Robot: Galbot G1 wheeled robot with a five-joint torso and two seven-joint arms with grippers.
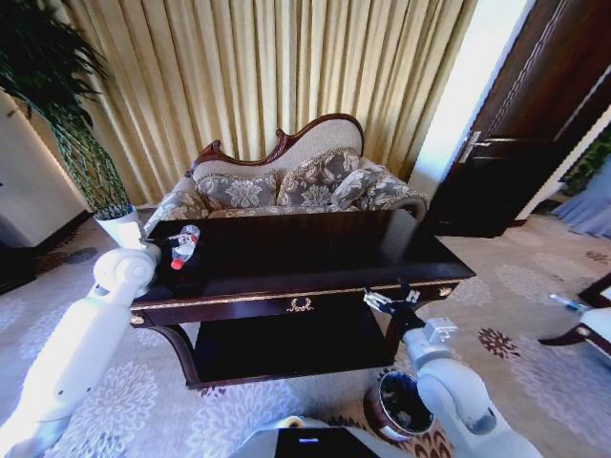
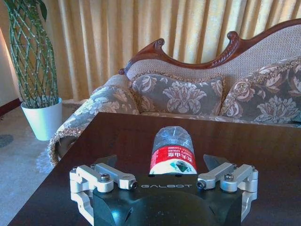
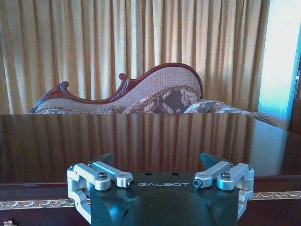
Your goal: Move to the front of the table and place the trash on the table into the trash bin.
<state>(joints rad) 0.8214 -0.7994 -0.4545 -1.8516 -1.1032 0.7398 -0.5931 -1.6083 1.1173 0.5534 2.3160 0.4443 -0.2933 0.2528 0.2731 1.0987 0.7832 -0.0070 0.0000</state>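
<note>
On table's [image 1: 315,250] left end, L gripper [image 2: 162,165] w/ fingers spread straddles lying bottle [image 2: 172,149], not yet pinched; R gripper [image 1: 389,298] idle, spread, at front edge; bin [image 1: 399,405] on floor below, nothing binned AFAICT.

A red cap and red-white label are seen on the clear bottle [image 2: 172,149]; the table [image 1: 315,250] is dark, gold-trimmed.

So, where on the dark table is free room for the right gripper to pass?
The dark glossy wooden table is bare from its middle to its right edge. Its left end is crowded: the open left gripper straddles the clear red-labelled plastic bottle.
</note>
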